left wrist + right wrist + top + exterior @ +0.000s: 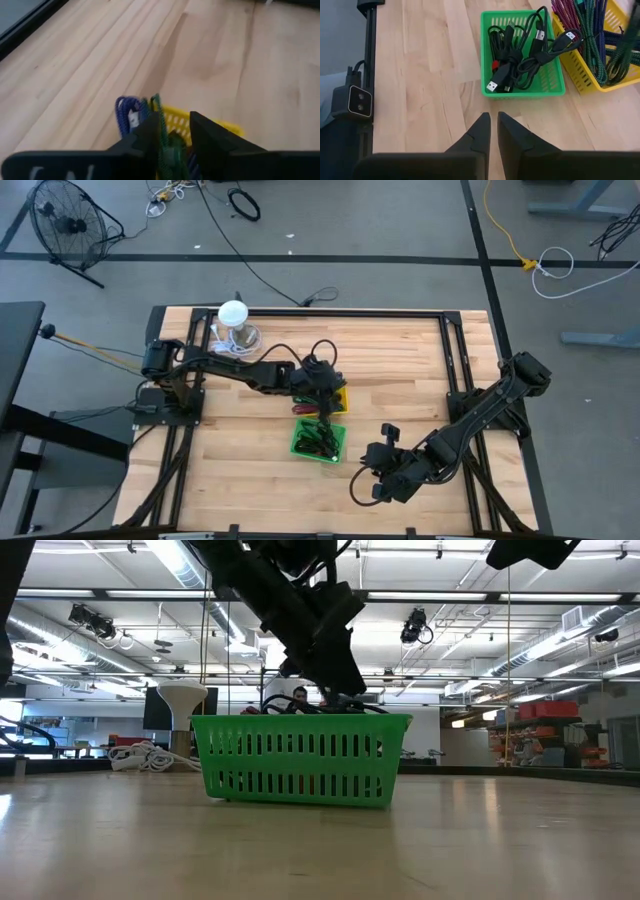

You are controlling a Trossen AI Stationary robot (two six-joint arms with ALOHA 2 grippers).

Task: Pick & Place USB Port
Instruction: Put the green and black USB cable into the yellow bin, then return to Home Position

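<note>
Wooden worktop point(400, 370) in an open workshop, fan and loose cords on the floor around it. Left tool point(172, 132) sits over the yellow basket point(210, 125), just beside the green basket point(319, 439) at mid-worktop; its fingers stand part open with a green braided cable point(161, 135) running up between them, and whether the pads actually bite the cable I cannot tell. Blue braided cable point(121, 112) loops just beside it over the yellow rim. Green basket holds black USB cables point(520, 50) in a tangle, plugs showing. Right tool point(491, 127) waits near the front right of the worktop, fingers nearly closed, nothing in them, aimed at the green basket. Step in hand looks like grasp or release at the yellow basket. To do it well: centre the fingers on one strand only, keep clear of the blue loop, move straight up so the cable does not snag the rim or drag the light basket. Room: bare wood wide on the right and front; baskets touch or nearly so, so little gap between them; lamp point(233, 315) and cord pile at the back left corner.
</note>
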